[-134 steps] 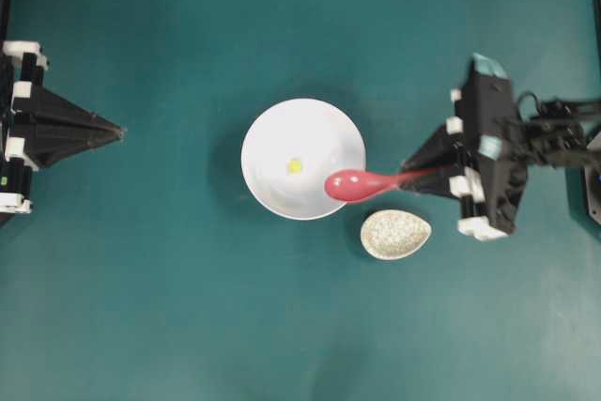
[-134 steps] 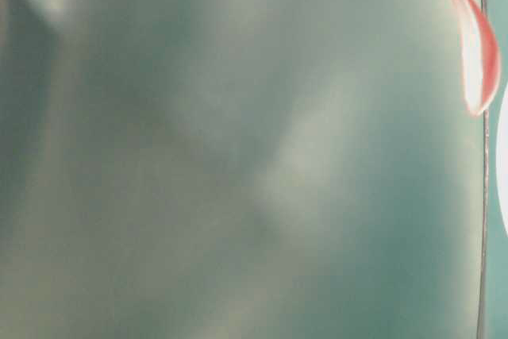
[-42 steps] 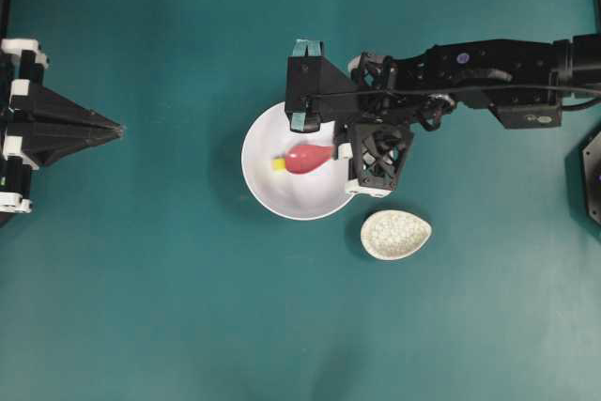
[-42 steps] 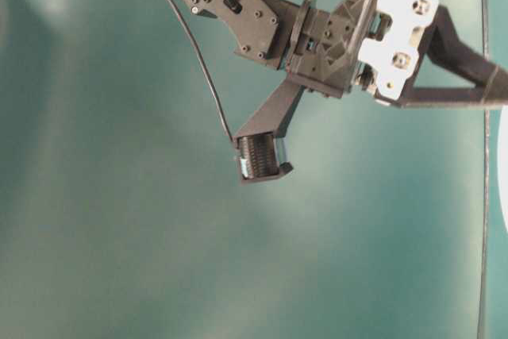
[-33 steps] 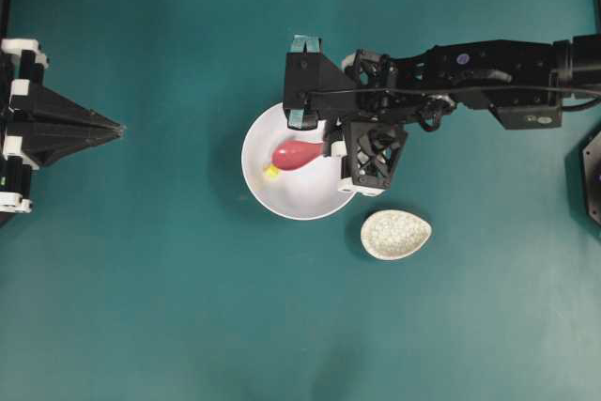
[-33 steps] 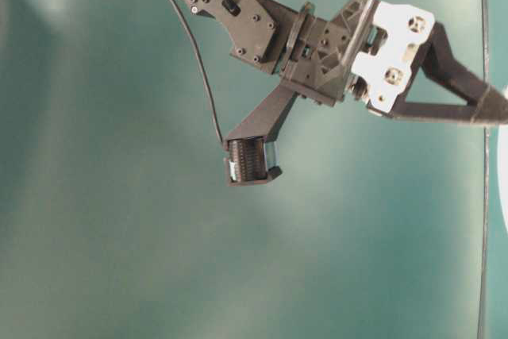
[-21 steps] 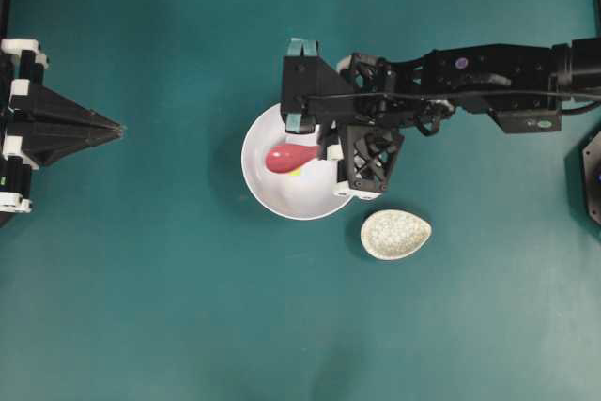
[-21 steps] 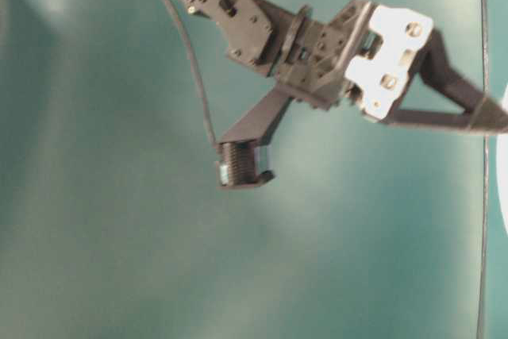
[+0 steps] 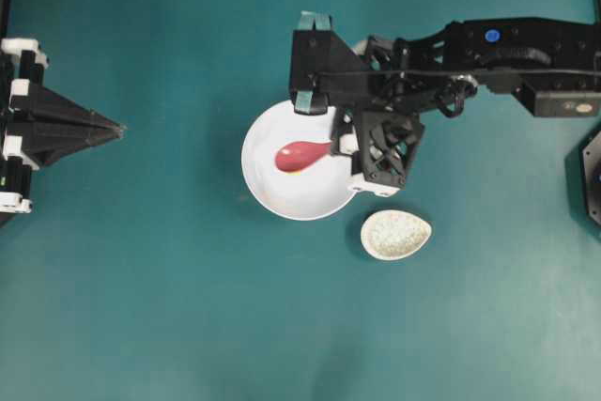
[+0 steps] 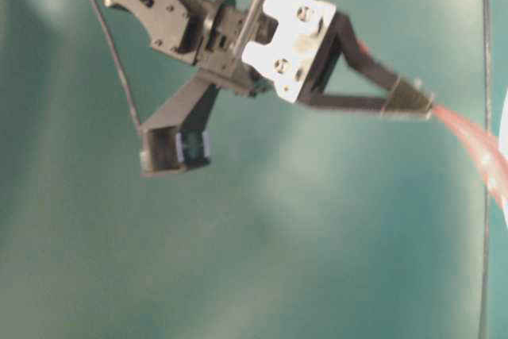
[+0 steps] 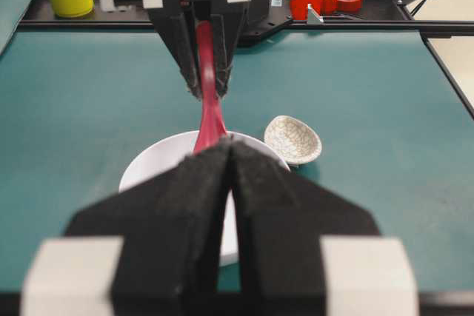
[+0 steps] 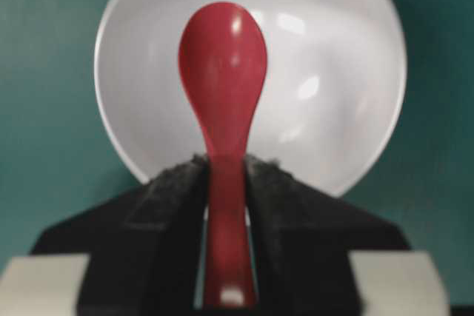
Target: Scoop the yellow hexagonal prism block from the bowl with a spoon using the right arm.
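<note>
We are holding the spoon (image 12: 222,72) by its handle, right gripper (image 12: 224,175) clenched on it, scoop hanging over the bowl (image 9: 272,194). A sliver of the yellow block (image 9: 295,172) is peeking from under the scoop. Left gripper (image 11: 228,175) is resting pinched together, idle.

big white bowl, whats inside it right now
The scoop of the glossy pink-red spoon sits over the large round white bowl, with a sliver of pale yellow at its lower edge. The rest of that yellow piece is covered by the scoop.
</note>
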Action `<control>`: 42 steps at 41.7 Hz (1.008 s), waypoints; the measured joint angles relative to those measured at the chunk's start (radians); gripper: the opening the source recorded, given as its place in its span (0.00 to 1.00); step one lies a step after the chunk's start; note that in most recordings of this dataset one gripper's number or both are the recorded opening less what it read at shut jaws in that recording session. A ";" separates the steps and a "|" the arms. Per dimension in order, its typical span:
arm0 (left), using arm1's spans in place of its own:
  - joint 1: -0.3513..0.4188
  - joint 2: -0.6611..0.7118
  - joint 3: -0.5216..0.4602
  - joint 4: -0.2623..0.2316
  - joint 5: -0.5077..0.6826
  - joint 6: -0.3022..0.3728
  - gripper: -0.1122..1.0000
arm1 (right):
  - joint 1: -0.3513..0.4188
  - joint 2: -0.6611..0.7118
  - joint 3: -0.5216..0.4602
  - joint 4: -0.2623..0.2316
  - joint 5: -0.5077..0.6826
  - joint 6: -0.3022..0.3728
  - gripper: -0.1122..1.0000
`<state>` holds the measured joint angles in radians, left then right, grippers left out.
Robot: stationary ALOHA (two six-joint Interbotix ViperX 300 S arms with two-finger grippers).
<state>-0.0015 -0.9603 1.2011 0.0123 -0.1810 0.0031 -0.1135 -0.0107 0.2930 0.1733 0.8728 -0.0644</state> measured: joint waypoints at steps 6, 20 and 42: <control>0.000 0.002 0.000 -0.002 -0.002 0.000 0.11 | 0.000 0.002 0.000 -0.002 0.044 0.048 0.31; 0.000 0.002 0.000 0.000 -0.002 0.000 0.11 | -0.002 0.052 0.032 0.000 0.054 0.083 0.31; 0.000 0.002 0.002 0.000 -0.002 -0.003 0.11 | 0.000 0.107 0.032 -0.002 -0.009 0.083 0.31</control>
<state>-0.0015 -0.9587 1.2026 0.0123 -0.1825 0.0000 -0.1135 0.0966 0.3252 0.1718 0.8636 0.0184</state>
